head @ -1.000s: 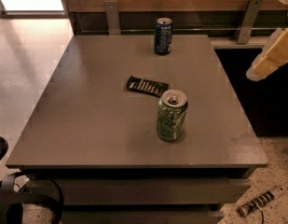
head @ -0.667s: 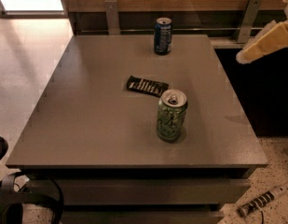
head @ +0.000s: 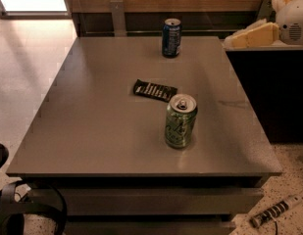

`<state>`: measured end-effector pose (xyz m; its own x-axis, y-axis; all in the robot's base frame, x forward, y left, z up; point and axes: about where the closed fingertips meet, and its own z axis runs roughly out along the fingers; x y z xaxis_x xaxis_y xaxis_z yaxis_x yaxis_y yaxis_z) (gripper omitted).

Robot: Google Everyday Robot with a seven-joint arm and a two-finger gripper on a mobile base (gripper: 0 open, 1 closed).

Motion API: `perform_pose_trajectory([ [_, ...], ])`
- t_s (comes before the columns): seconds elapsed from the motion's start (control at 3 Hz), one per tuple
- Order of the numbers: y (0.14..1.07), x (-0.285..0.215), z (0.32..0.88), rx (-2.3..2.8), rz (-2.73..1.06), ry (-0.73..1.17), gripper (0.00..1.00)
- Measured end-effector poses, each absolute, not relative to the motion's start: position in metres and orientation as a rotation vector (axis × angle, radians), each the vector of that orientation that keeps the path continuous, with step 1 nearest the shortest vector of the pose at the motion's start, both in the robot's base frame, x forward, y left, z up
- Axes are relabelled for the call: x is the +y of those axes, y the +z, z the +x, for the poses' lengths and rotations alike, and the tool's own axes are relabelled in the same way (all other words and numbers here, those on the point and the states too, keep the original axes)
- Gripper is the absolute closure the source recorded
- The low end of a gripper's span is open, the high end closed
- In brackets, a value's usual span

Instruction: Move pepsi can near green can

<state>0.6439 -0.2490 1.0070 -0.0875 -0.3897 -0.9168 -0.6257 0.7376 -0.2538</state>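
Note:
The pepsi can is dark blue with a silver top and stands upright near the far edge of the grey table. The green can is light green with a silver top and pull tab; it stands upright near the table's front right. My gripper is yellowish on a white arm. It hovers at the table's far right edge, to the right of the pepsi can and apart from it. It holds nothing that I can see.
A black snack packet lies flat mid-table between the two cans. A wooden wall with a metal bracket runs behind the table. A dark cabinet stands on the right. A cable lies on the floor at front right.
My gripper has moved left, toward the table's far right edge. The cans and packet have not moved.

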Motion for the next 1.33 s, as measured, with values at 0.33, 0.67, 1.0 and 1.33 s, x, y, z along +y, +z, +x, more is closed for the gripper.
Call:
perform_pose_trajectory([
  [0.33,1.007,-0.249,0.644,1.708,-0.813,0.238,0.0],
  [0.67,1.001,-0.243,0.676,1.679,-0.797,0.235,0.0],
  [1.0,0.989,-0.234,0.72,1.661,-0.76,0.259,0.0],
  [1.33,0.973,-0.221,0.758,1.668,-0.732,0.282,0.0],
])
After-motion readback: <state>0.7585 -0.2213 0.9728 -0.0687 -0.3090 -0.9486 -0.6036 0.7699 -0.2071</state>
